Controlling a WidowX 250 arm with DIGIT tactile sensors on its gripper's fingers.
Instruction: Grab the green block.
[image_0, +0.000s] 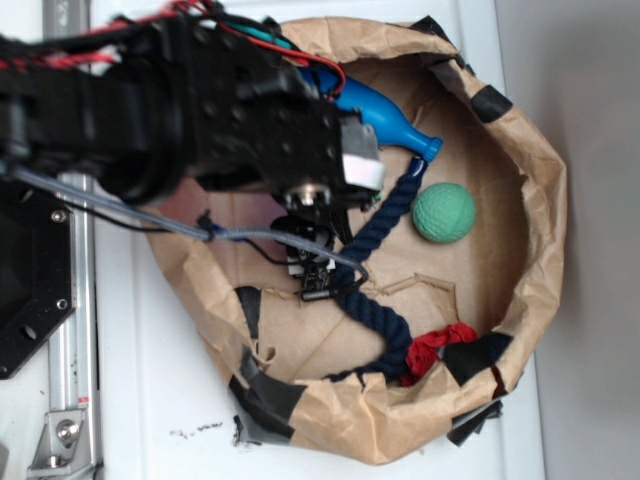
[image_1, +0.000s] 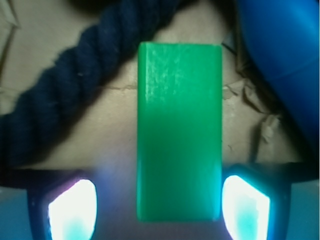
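Exterior view: a black robot arm (image_0: 150, 110) enters from the upper left of the frame and reaches down into a crumpled brown paper bowl (image_0: 540, 200) patched with black tape, which sits on a white surface (image_0: 140, 400). The gripper (image_0: 315, 275) hangs low over the bowl's floor, left of centre; from this angle its fingers are too dark and small to judge, and the green block is not visible here, being hidden under the arm. A blue bottle (image_0: 385, 120) lies at the upper middle, partly covered by the arm. A round dimpled green ball (image_0: 443, 212) rests right of centre. A dark navy rope (image_0: 385, 225) runs from beside the bottle's neck down past the gripper to the lower middle, ending near a red cloth (image_0: 435, 345). Wrist view: the green block (image_1: 180, 132) fills the centre of the frame, lying flat on the brown paper with its long side running top to bottom. The gripper (image_1: 160, 205) is spread, one glowing fingertip (image_1: 72, 207) at lower left and the other at lower right, the block's near end lying between them with a gap on the left only, the right fingertip right against its edge, nothing pinched. The rope (image_1: 75, 85) crosses the upper left, passing beyond the block's far end; the bottle (image_1: 285, 40) occupies the upper right corner, near but apart from the block.
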